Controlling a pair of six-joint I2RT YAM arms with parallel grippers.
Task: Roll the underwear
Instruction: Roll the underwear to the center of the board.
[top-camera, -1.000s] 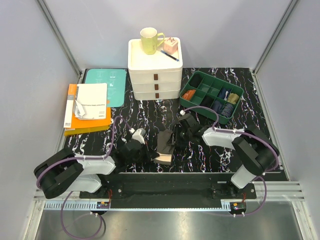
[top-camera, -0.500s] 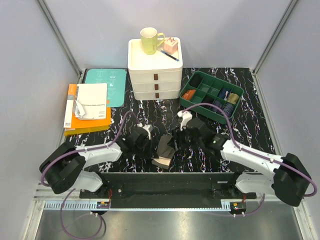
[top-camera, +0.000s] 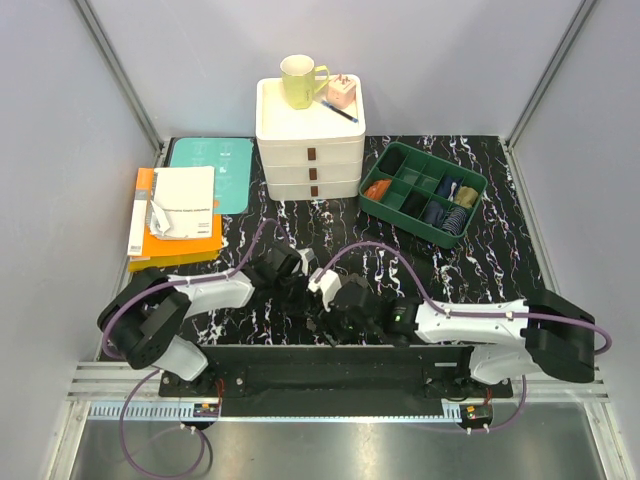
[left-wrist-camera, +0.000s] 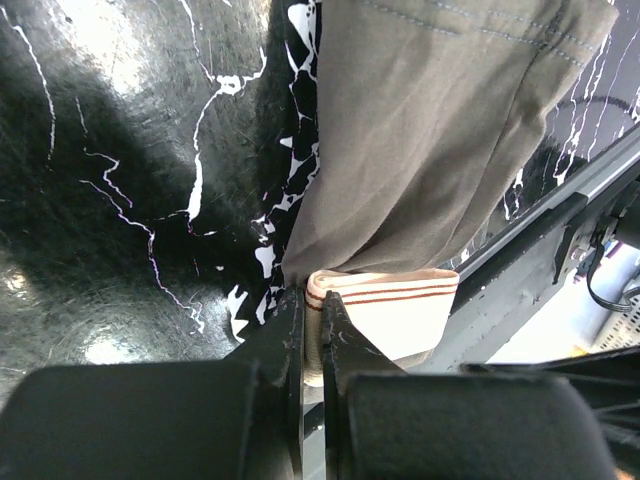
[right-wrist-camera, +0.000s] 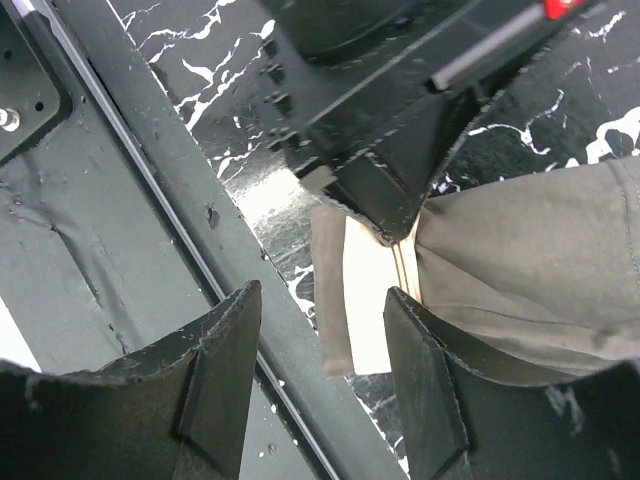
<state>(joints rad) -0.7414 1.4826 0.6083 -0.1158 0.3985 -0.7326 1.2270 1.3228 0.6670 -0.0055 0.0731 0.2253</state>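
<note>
The olive-brown underwear (left-wrist-camera: 440, 130) lies flat near the table's front edge, its beige waistband (left-wrist-camera: 400, 310) folded over with red stripes. My left gripper (left-wrist-camera: 312, 320) is shut on the waistband's edge. In the right wrist view the underwear (right-wrist-camera: 540, 250) spreads to the right, and the left gripper (right-wrist-camera: 395, 225) pinches the waistband (right-wrist-camera: 375, 300) from above. My right gripper (right-wrist-camera: 318, 305) is open and hovers over the waistband's free end, one finger on each side without touching it. From the top view, both the left gripper (top-camera: 303, 285) and the right gripper (top-camera: 335, 312) cover most of the garment.
A metal rail (right-wrist-camera: 150, 180) runs along the table's front edge, right beside the waistband. At the back stand a white drawer unit (top-camera: 310, 150) with a mug (top-camera: 298, 80) on it and a green divided tray (top-camera: 470, 205) with sock bundles. Books (top-camera: 175, 215) lie at the left.
The right arm swung left to the garment's near end and opened its jaws wider. The left gripper stayed shut at the waistband and barely moved. The garment now sits under both grippers.
</note>
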